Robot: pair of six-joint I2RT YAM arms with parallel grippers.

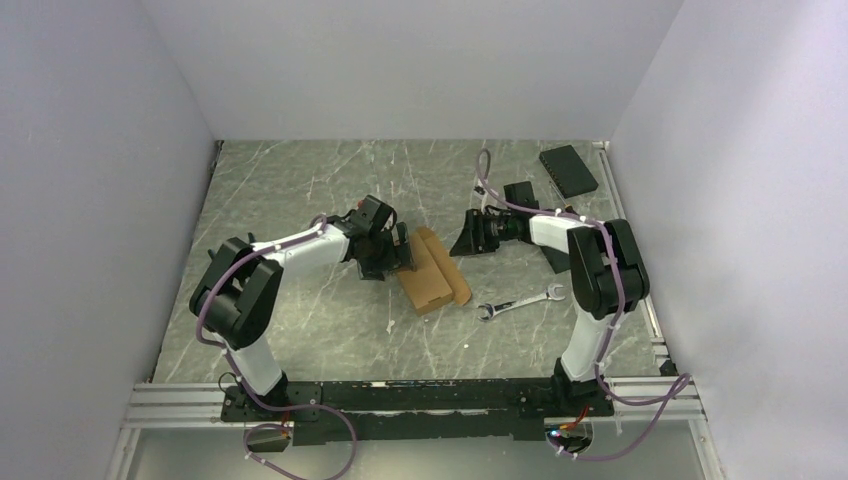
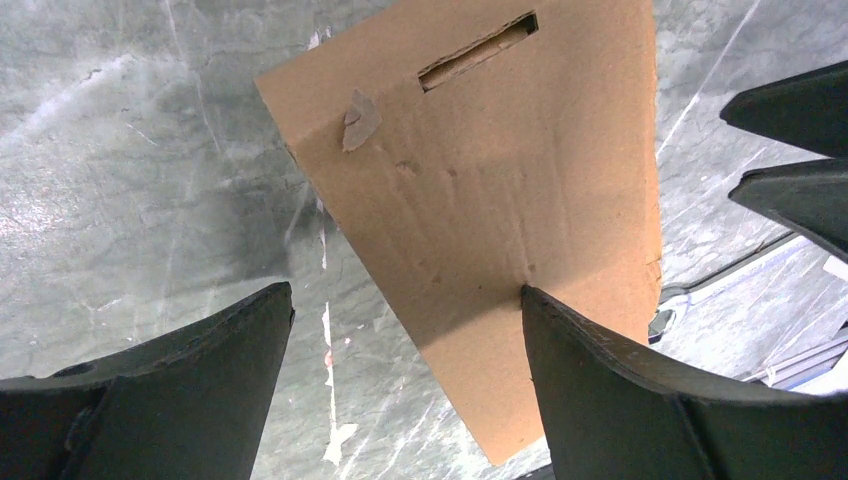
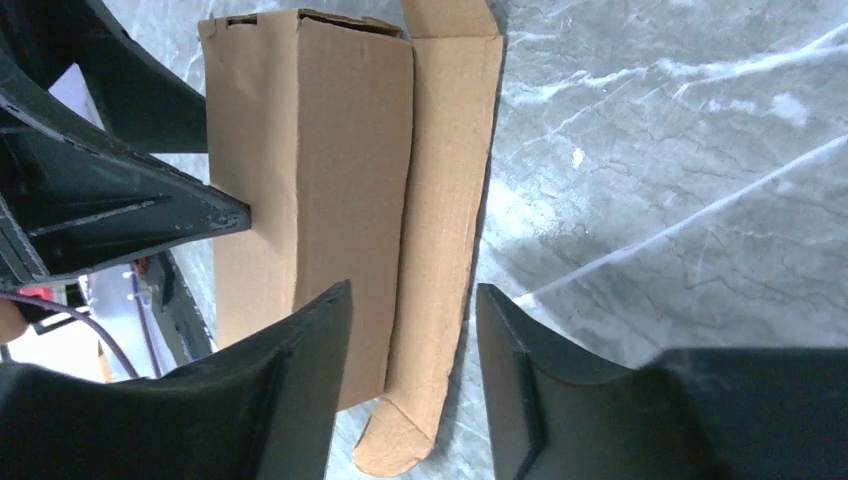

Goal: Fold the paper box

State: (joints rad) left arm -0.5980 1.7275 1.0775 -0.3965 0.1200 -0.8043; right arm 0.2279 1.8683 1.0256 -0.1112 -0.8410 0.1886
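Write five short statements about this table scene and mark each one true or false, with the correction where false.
1. The paper box lies on the table between the two arms. True.
2. The left jaws are clamped shut on the box. False: they stand wide open at its side.
3. A wrench lies on the table to the right of the box. True.
4. The box is printed with coloured labels. False: it is plain brown cardboard.
5. The right jaws hold the wrench. False: they stand open over a flap of the box, apart from the wrench.
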